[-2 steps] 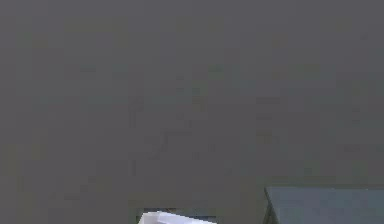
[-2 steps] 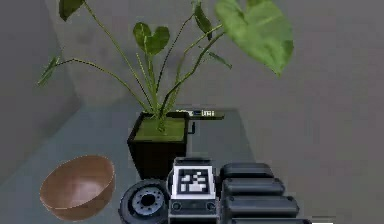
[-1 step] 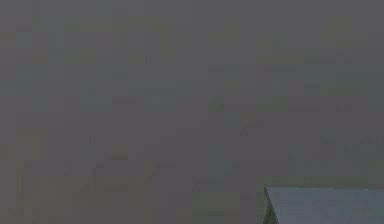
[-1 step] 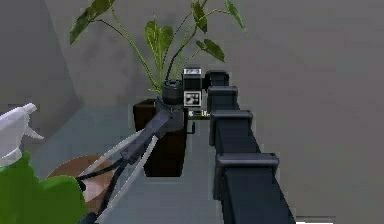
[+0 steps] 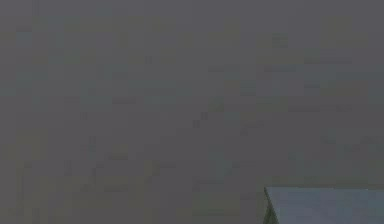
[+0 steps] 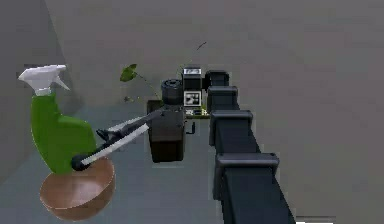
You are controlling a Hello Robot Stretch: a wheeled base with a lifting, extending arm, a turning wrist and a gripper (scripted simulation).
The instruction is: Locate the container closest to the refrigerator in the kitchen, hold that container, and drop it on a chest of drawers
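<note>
Two containers sit together on what looks like a grey-blue surface [image 6: 150,195]: a brown bowl [image 6: 75,192] and, directly above it and seemingly just behind it, a green spray bottle [image 6: 55,125] with a white trigger head. Either could be the task's container, and which one lies closest to the refrigerator cannot be judged from here. The tool [image 6: 88,150] reaches in from the right of the bowl, its thin fingers [image 6: 110,132] ending just over the bowl's rim, against the bottle's lower body. With both things at or behind its far end, I cannot tell whether the tool holds anything, nor whether it touches either.

The bowl looks stiff and rounded and probably fairly light. Its smooth curved outside would likely slide out of a side squeeze, so the rim seems the place to take it, one finger inside and one outside. The bottle looks like smooth plastic, tall and easily toppled, and its weight depends on contents I cannot see. Its neck under the trigger head, well above the bowl, seems the surest hold. Further right of the bowl runs the dark arm [image 6: 235,150].
</note>
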